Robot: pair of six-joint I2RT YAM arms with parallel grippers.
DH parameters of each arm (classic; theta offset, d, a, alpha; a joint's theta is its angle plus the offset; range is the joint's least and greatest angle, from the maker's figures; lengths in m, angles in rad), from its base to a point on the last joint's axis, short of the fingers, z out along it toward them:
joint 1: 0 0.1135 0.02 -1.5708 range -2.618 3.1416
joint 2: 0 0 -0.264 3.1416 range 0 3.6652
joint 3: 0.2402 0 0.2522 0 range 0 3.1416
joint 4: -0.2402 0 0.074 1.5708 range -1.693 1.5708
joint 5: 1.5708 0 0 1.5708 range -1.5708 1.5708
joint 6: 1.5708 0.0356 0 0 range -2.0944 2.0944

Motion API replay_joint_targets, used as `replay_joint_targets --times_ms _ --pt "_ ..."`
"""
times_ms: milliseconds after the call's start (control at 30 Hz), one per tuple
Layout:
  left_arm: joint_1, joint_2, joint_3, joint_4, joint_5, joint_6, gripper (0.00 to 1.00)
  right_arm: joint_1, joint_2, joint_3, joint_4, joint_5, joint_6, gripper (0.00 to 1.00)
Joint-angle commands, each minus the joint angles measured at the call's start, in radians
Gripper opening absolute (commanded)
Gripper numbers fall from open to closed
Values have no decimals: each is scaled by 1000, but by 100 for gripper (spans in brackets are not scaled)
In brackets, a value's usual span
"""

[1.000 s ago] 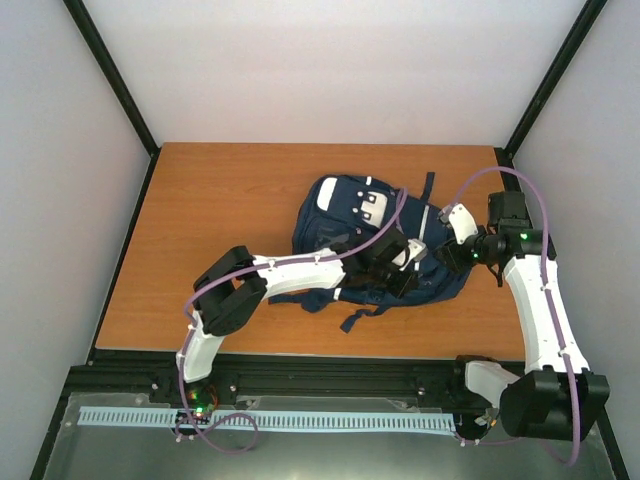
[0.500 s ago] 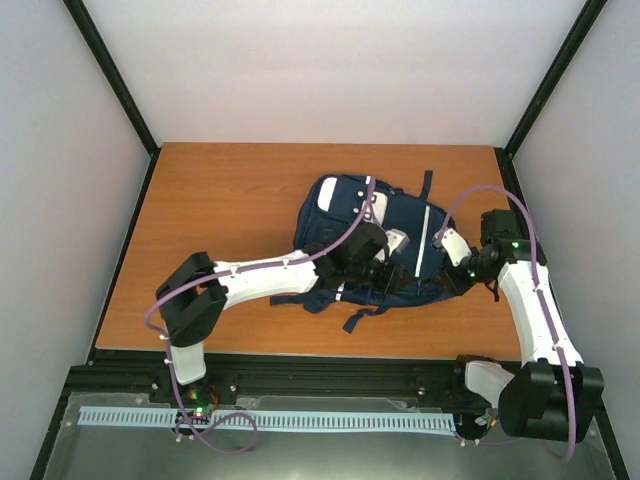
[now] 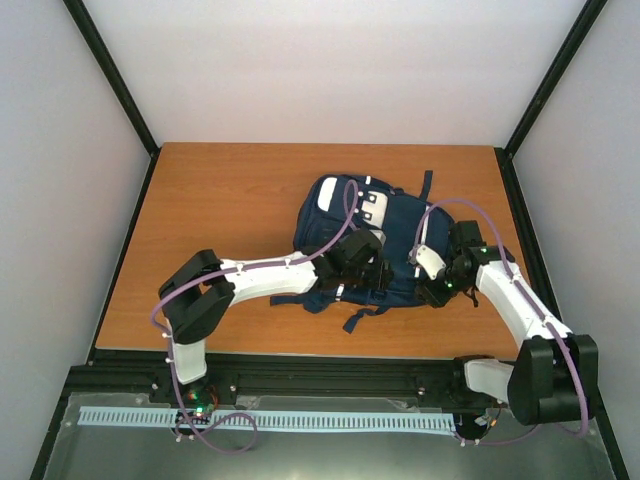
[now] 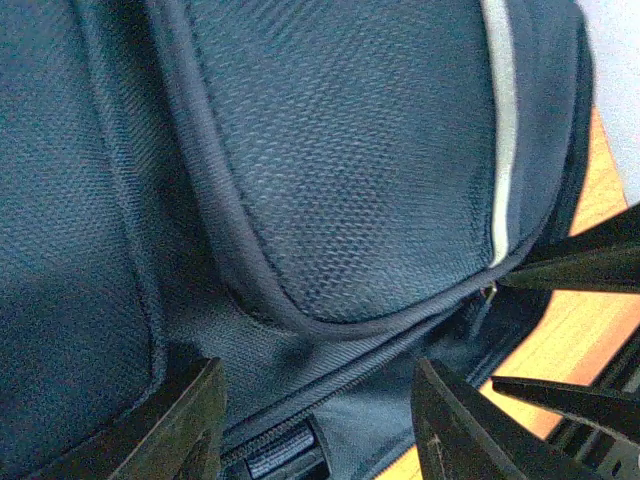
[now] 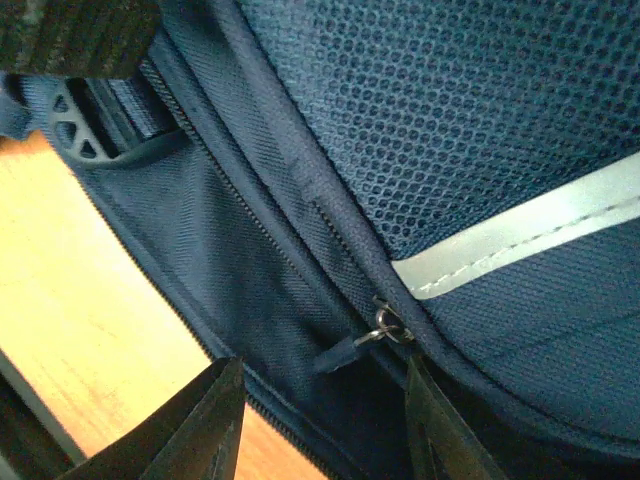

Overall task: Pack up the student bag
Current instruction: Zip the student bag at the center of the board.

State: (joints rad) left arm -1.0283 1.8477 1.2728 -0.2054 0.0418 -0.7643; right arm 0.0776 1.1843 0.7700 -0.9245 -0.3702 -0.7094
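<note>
Wooden tabletop (image 3: 220, 200) carries the student bag (image 3: 340, 215) right of centre, left tool (image 4: 320, 375) and right tool (image 5: 322, 380) part-open, empty, over it; the right, apparently straddling the zipper pull (image 5: 355, 345), should pinch it squarely before pulling.

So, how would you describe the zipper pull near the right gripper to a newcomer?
On the wooden table lies the navy student bag; go to its edge at the right gripper. Below the pale reflective stripe sits the zipper pull: the only small metal ring there, with a dark fabric tab.
</note>
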Motion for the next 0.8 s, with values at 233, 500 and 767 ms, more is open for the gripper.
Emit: replay_joint_targets --times_ms 233,500,767 --pt "19 74 82 2 -78 -169 54 44 69 -37 193 92 112 37" --pt "19 126 116 4 -96 -190 52 57 103 -34 229 188 154 26" --pt "19 125 87 11 -100 -190 50 57 68 -45 213 214 157 6"
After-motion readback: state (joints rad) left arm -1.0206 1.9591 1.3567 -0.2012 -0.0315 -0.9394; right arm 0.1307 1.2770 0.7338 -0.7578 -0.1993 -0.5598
